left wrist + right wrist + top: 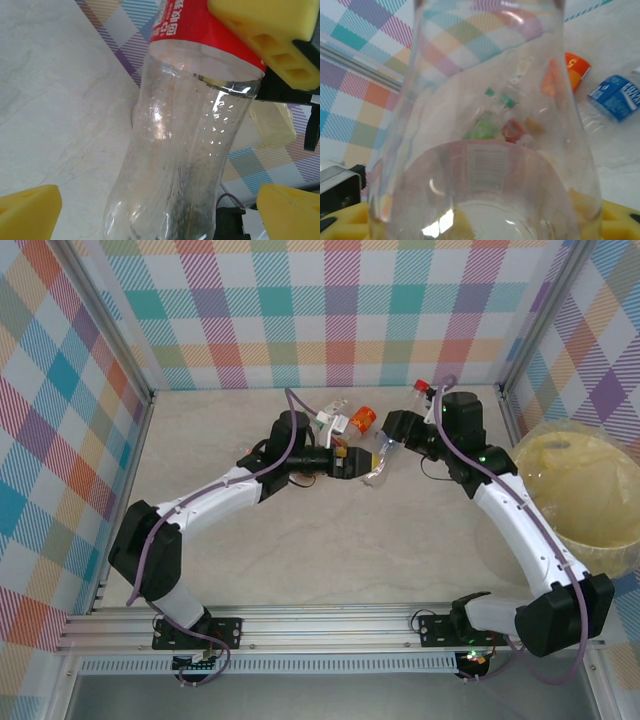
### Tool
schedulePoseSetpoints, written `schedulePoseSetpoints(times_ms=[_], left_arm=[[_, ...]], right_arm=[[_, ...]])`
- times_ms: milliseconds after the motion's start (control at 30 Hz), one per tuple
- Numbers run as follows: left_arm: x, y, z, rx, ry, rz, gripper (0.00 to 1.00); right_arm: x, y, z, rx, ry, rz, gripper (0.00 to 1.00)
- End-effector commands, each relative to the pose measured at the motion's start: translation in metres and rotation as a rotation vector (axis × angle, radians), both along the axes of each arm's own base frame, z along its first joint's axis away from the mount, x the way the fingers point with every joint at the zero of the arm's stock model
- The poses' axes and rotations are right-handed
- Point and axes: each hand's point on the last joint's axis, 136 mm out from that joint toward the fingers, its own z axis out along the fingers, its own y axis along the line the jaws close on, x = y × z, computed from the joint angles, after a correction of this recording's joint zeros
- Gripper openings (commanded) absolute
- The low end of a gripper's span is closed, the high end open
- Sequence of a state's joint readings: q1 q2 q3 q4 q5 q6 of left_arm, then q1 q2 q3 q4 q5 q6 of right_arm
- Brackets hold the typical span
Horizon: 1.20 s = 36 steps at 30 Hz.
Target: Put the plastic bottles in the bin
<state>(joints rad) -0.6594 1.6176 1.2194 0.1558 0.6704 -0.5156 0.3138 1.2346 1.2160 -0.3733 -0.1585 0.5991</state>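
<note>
A clear plastic bottle [378, 464] with a red label hangs between my two grippers above the middle of the table. My right gripper [393, 440] is closing on its red-labelled upper part, and one of its yellow fingers [270, 30] presses on the label. In the right wrist view the bottle [485, 100] sits between the right gripper [480, 222]. My left gripper [352, 464] is open around the bottle's lower body [185, 145], with a gap on each side of its fingers [27, 210]. The pale-yellow bin [590, 485] stands at the right edge.
More bottles lie at the back of the table: an orange-labelled one [362, 420], a small clear one [424, 390] and a blue-labelled one [617, 97]. Checked walls close in the table on three sides.
</note>
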Motion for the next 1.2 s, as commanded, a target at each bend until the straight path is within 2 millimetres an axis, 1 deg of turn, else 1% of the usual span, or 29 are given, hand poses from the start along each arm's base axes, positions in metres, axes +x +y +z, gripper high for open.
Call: schedulePoseSetpoints(times_ms=[0, 100, 167, 333, 533, 667, 767, 900, 1000, 1167], left_arm=[[0.000, 0.014, 0.029, -0.038, -0.070, 0.039, 1.00], [0.007, 0.024, 0.032, -0.033, -0.085, 0.098, 1.00], [0.014, 0.033, 0.032, -0.022, -0.092, 0.160, 1.00], [0.034, 0.061, 0.025, 0.016, -0.097, 0.334, 1.00], [0.054, 0.090, 0.003, 0.062, -0.040, 0.507, 1.00], [0.065, 0.111, -0.016, 0.113, 0.006, 0.629, 1.00], [0.068, 0.118, -0.027, 0.143, 0.032, 0.666, 1.00], [0.070, 0.118, -0.035, 0.163, 0.057, 0.671, 1.00], [0.070, 0.117, -0.038, 0.174, 0.066, 0.669, 1.00], [0.070, 0.119, -0.044, 0.188, 0.075, 0.674, 1.00]], right_arm=[[-0.003, -0.020, 0.031, -0.074, -0.107, -0.055, 0.57], [-0.006, -0.031, 0.039, -0.122, -0.137, -0.088, 0.56], [-0.008, -0.039, 0.047, -0.158, -0.167, -0.111, 0.56], [-0.017, -0.064, 0.070, -0.257, -0.242, -0.184, 0.55], [-0.029, -0.088, 0.104, -0.314, -0.332, -0.248, 0.54], [-0.034, -0.114, 0.128, -0.354, -0.384, -0.335, 0.54], [-0.037, -0.138, 0.142, -0.370, -0.398, -0.402, 0.54], [-0.045, -0.172, 0.153, -0.407, -0.383, -0.503, 0.54], [-0.052, -0.191, 0.158, -0.433, -0.373, -0.559, 0.54], [-0.059, -0.215, 0.165, -0.500, -0.342, -0.637, 0.54]])
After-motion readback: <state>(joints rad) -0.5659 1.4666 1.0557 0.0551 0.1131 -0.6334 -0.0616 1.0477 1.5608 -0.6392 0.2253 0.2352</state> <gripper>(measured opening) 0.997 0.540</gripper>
